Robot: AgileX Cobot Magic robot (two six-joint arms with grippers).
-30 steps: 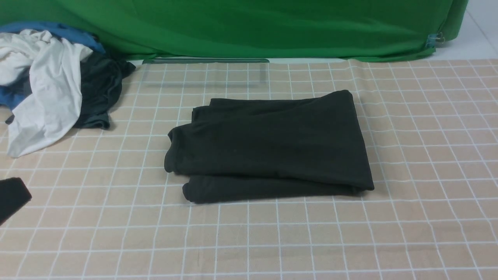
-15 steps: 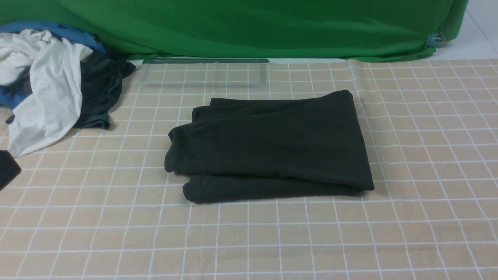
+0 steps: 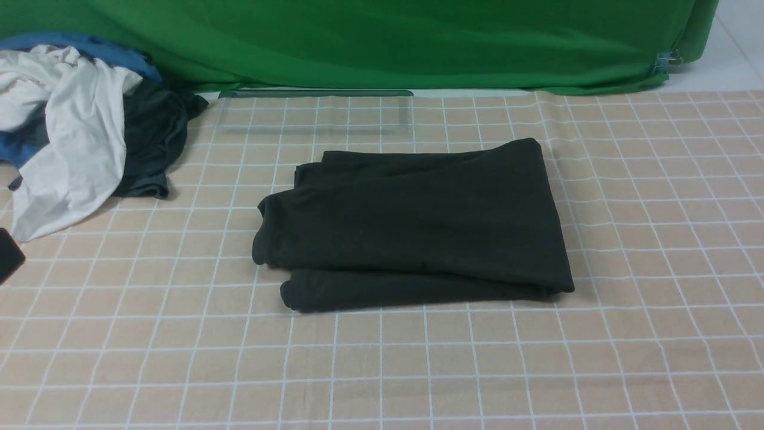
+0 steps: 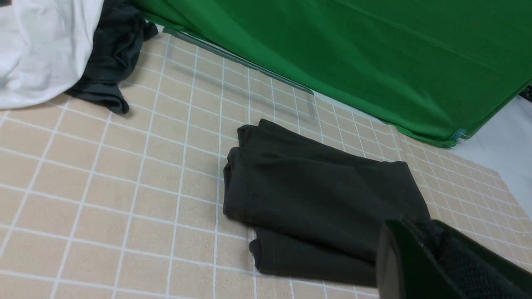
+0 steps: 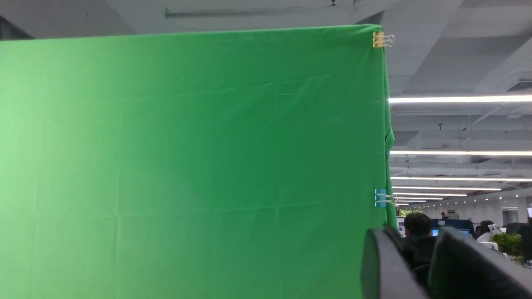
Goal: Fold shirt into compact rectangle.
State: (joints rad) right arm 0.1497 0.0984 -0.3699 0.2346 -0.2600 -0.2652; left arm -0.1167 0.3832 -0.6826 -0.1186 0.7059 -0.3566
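Observation:
The black shirt (image 3: 412, 224) lies folded into a rough rectangle in the middle of the checked tablecloth, with its layered edges facing left; neither its print nor its label shows. It appears again in the left wrist view, shirt (image 4: 320, 203). My left gripper (image 3: 7, 255) is only a dark tip at the far left edge of the front view, well away from the shirt. Its fingers (image 4: 399, 257) are pressed together and hold nothing. My right gripper (image 5: 415, 245) is raised and faces the green backdrop, its two fingers apart with nothing between them. It does not show in the front view.
A pile of clothes sits at the back left: a white garment (image 3: 65, 137), a dark grey garment (image 3: 152, 140) and a blue one (image 3: 89, 48). A green backdrop (image 3: 382, 42) hangs behind the table. A clear strip (image 3: 316, 110) lies near the far edge.
The dark tip of my left gripper has slid left and slightly up, almost out of the front view. The shirt has not moved.

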